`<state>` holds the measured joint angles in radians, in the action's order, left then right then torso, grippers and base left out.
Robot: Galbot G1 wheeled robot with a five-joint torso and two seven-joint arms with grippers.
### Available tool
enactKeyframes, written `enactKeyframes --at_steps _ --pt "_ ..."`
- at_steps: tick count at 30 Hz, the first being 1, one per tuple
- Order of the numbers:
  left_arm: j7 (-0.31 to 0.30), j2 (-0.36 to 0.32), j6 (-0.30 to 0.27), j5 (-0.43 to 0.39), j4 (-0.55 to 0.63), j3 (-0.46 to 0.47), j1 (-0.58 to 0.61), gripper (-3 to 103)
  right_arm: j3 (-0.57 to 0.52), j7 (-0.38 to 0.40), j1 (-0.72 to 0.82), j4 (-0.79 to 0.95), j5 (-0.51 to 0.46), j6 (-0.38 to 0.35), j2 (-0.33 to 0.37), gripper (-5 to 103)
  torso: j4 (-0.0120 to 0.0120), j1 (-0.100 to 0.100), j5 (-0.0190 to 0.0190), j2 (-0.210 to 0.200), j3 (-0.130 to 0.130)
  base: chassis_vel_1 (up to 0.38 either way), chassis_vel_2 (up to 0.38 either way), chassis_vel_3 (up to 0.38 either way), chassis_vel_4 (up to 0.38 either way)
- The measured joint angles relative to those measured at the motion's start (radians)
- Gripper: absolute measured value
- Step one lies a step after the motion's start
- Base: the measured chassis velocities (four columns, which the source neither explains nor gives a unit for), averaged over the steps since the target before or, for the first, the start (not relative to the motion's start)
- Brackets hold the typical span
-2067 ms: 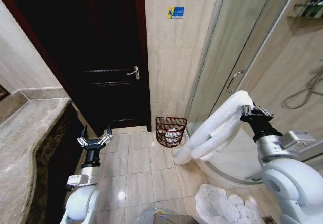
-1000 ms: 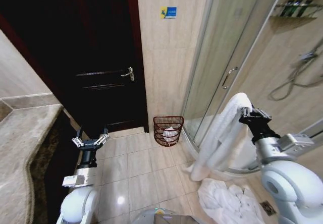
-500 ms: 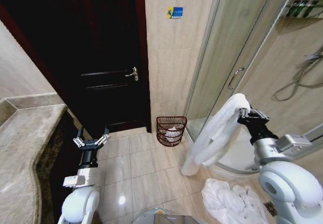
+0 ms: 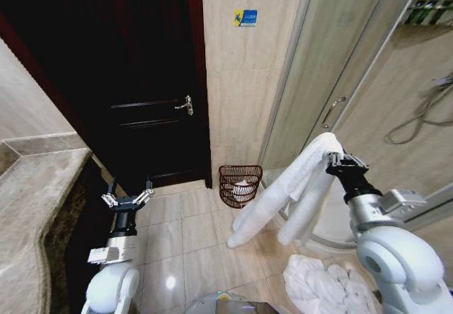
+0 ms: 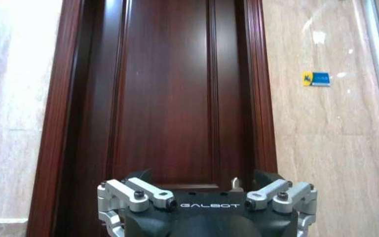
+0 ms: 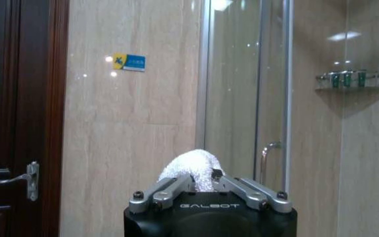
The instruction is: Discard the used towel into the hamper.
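Towel [image 4: 283,187] hangs from the right gripper [image 4: 334,160], a long white roll pinched at its top bend, its two ends drooping down and toward the robot's left. The right arm is raised, forearm rising from the white shoulder shell at the lower right, wrist angled up and inward. In the right wrist view the right gripper [image 6: 206,178] has its fingers [image 6: 170,187] pressed together around the towel [image 6: 193,168], which pokes up between them.

The hamper [image 4: 240,184] stands on the tiled floor [image 4: 191,236] against the wall beside the dark door [image 4: 141,80], below and to the left of the right gripper and well apart from it. Something white lies inside the basket. The longer towel end reaches down just beside the hamper, lower than its base in the picture and not touching it. A second crumpled white towel heap [image 4: 325,286] lies on the floor beneath the right arm.

The left gripper [image 4: 127,201] is held low and upright with its fingers spread wide and nothing between them; the left wrist view shows the left gripper [image 5: 206,195] facing the door.

Compared with half a second ago, the right gripper has dropped slightly and shifted left, and the towel's hanging ends have swung out leftward, nearer the hamper. The left arm has not changed pose.
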<state>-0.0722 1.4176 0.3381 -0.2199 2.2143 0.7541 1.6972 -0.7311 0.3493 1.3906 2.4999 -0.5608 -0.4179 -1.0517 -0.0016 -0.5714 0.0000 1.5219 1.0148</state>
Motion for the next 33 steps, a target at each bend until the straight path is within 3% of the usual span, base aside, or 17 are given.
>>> enactKeyframes --at_steps 15,24,28,33 --pt "0.005 0.002 -0.012 0.003 0.000 0.002 -0.001 100 -0.006 0.000 0.002 0.000 0.001 0.002 0.002 5 -0.0002 0.000 -0.0001 0.000 0.000 -0.068 0.108 0.109 -0.063" --pt "0.002 0.008 0.012 0.007 -0.018 0.004 -0.004 100 -0.026 0.008 0.000 0.000 -0.005 0.002 0.007 5 0.0000 0.000 0.0001 0.000 0.000 -0.037 0.138 0.132 -0.056" --pt "0.002 0.009 -0.003 0.006 -0.020 0.001 -0.006 100 -0.033 0.020 -0.023 0.000 -0.015 -0.005 0.022 5 -0.0005 0.000 0.0004 0.000 0.000 -0.080 0.050 0.053 -0.090" --pt "-0.001 0.005 -0.025 0.008 -0.023 -0.009 -0.008 100 -0.038 0.050 -0.133 0.000 -0.085 -0.022 0.091 5 0.0000 0.000 -0.0001 0.000 0.000 -0.013 0.010 0.008 -0.008"
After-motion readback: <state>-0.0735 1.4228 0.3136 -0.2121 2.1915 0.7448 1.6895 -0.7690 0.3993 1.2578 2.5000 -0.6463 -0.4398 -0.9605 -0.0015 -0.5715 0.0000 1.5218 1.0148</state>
